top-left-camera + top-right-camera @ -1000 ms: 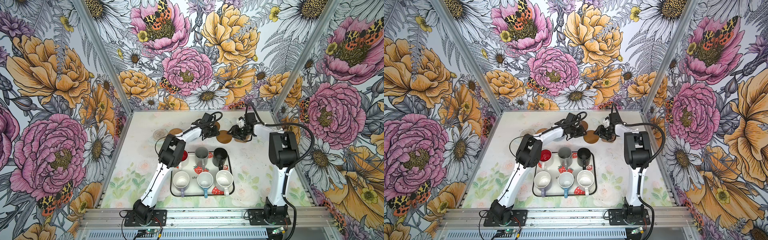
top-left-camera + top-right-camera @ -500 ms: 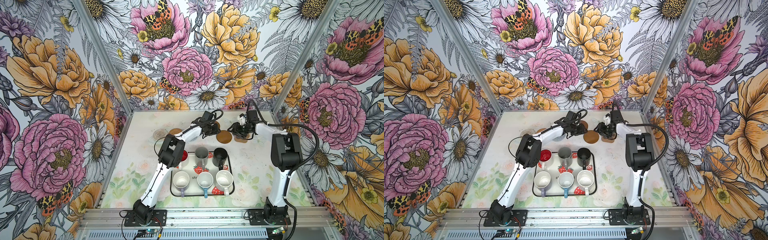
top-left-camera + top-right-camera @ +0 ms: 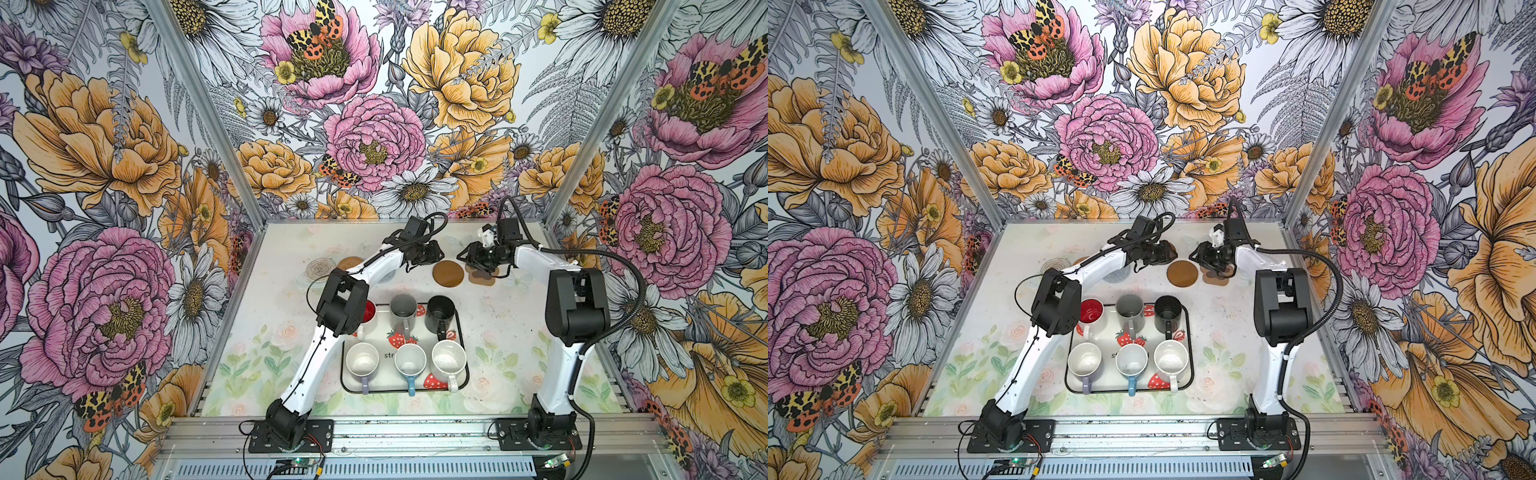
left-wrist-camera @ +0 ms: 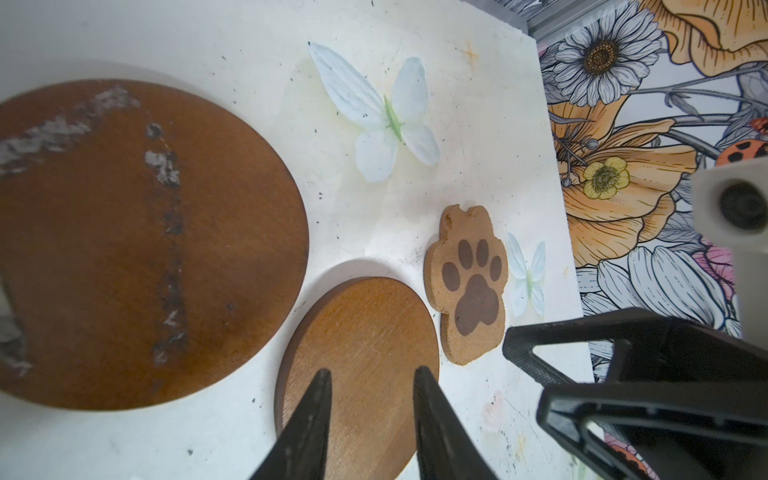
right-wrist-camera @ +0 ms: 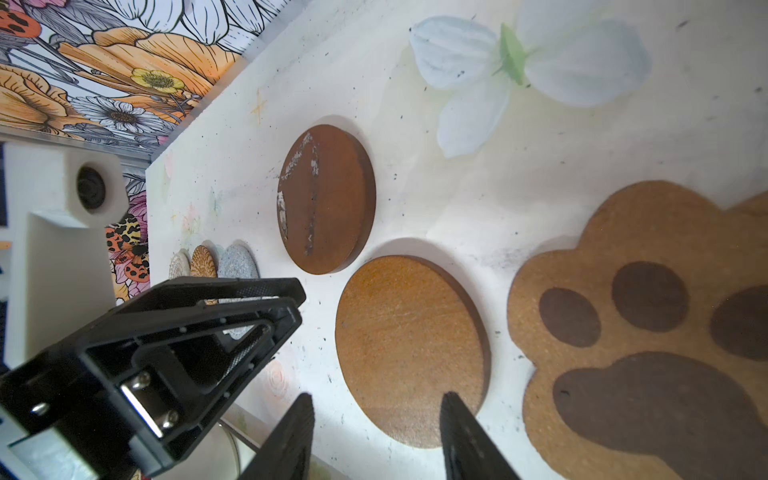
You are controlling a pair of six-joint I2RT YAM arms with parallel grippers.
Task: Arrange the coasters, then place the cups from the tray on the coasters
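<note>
Two plain brown disc coasters lie side by side at the back of the table: a scuffed dark one point(image 4: 145, 241) and a lighter one point(image 4: 361, 374) point(image 3: 448, 273). The tan paw-shaped coaster point(image 4: 469, 291) point(image 5: 644, 332) lies just right of the lighter disc. My left gripper point(image 4: 373, 372) point(image 3: 438, 257) hangs open and empty over the lighter disc. My right gripper point(image 5: 376, 401) point(image 3: 462, 257) faces it, open and empty over that disc's edge. Clear beaded point(image 3: 321, 268) and tan woven point(image 3: 350, 262) coasters lie further left. The tray point(image 3: 388, 380) holds several cups, among them grey point(image 3: 403, 309) and black point(image 3: 440, 309).
A grey woven coaster point(image 5: 237, 266) lies beside the tan woven one, mostly under the left arm in both top views. The two grippers stand close together, tip to tip. The floral back wall point(image 3: 374, 187) is just behind them. Bare tabletop point(image 3: 519, 332) lies right of the tray.
My right gripper has risen a little, its jaws narrowing a little. The left arm has risen a little; the coasters and the cups have stayed where they were.
</note>
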